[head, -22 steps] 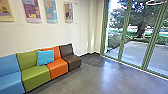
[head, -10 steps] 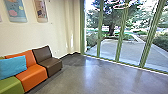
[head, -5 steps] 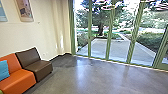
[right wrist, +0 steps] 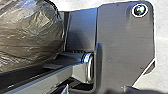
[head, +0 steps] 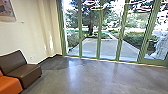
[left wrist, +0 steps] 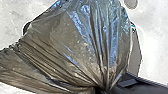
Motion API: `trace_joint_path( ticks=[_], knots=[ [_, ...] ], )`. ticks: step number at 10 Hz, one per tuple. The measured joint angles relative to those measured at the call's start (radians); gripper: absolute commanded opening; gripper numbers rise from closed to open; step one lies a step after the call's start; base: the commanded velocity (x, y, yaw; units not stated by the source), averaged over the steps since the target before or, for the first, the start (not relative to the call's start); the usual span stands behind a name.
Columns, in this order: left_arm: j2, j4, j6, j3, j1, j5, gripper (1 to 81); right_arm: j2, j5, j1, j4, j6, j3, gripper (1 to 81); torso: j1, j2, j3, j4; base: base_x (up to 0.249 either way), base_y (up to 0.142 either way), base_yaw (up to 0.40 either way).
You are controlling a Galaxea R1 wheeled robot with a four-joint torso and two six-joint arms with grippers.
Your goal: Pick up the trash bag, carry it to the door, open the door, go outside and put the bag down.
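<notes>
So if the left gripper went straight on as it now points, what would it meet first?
Probably the trash bag, whose gathered folds spread right ahead; depth past it is unclear.

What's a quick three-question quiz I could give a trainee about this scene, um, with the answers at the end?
1. Multiple choice: what colour are the frames around the glass panes?
a) red
b) green
c) white

2. True or false: the brown seat stands nearer the glass panes than the orange seat does.

3. Fill the gap: the trash bag shows in ____ of the wrist views, left and right.

Key: 1. b; 2. true; 3. both
</notes>
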Motion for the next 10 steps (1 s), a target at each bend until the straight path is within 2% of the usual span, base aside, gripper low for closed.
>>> trace_joint_path(
  ticks=[10],
  knots=[
    [0.001,0.0,0.002,0.0,0.0,-0.001,1.0,0.004,-0.001,0.0,-0.005,0.0,-0.002,81.1,0.0,0.0,0.0,0.0,0.0,0.0,-0.304]
  ],
)
